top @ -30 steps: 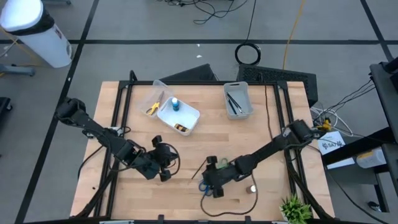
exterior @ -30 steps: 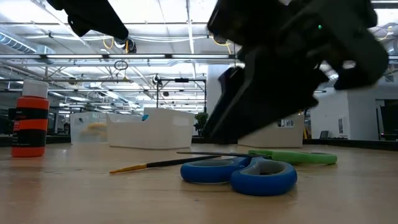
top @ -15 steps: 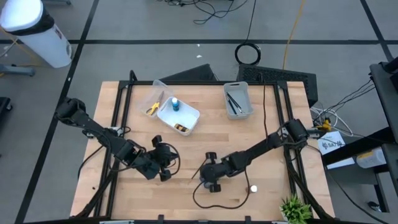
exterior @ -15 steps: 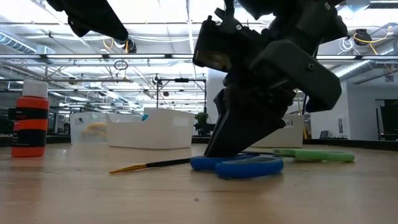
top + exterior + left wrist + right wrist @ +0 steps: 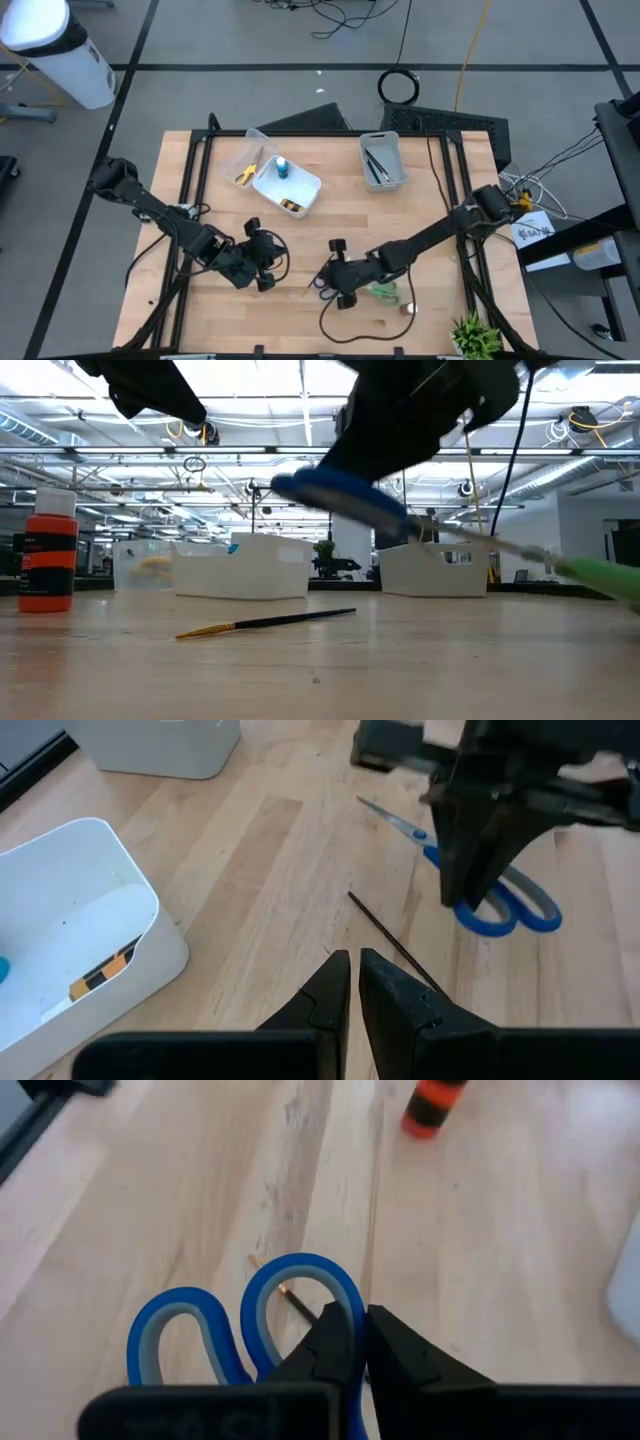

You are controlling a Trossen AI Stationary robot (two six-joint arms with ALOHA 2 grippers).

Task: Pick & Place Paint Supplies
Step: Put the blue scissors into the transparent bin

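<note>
Nearest to the low camera, a thin dark paintbrush (image 5: pixel 266 622) lies flat on the wooden desk (image 5: pixel 320 670). Above it the right claw (image 5: pixel 355 1342) is closed on the blue-handled scissors (image 5: pixel 340 498) and holds them off the desk; this lift shows only in the low view. The right wrist view shows the two blue loops (image 5: pixel 235 1325) just beside the closed fingers. In the high view the right claw (image 5: pixel 338 285) is at the front middle of the desk, and green-handled scissors (image 5: pixel 385 292), lifted too, are just beside it, with a small white-capped bottle (image 5: pixel 408 309) near. The left claw (image 5: pixel 352 982) is shut on nothing and hovers to the left (image 5: pixel 262 262). The low view shows an orange paint bottle (image 5: pixel 47 564) standing upright.

Farther back, a white bin (image 5: pixel 290 185) holds a blue-capped bottle (image 5: pixel 282 167) and a dark bottle (image 5: pixel 290 206). The clear bin (image 5: pixel 247 158) touching it holds yellow-handled scissors (image 5: pixel 246 172). A grey-white bin (image 5: pixel 381 160), well apart, holds thin dark brushes (image 5: pixel 376 161).
</note>
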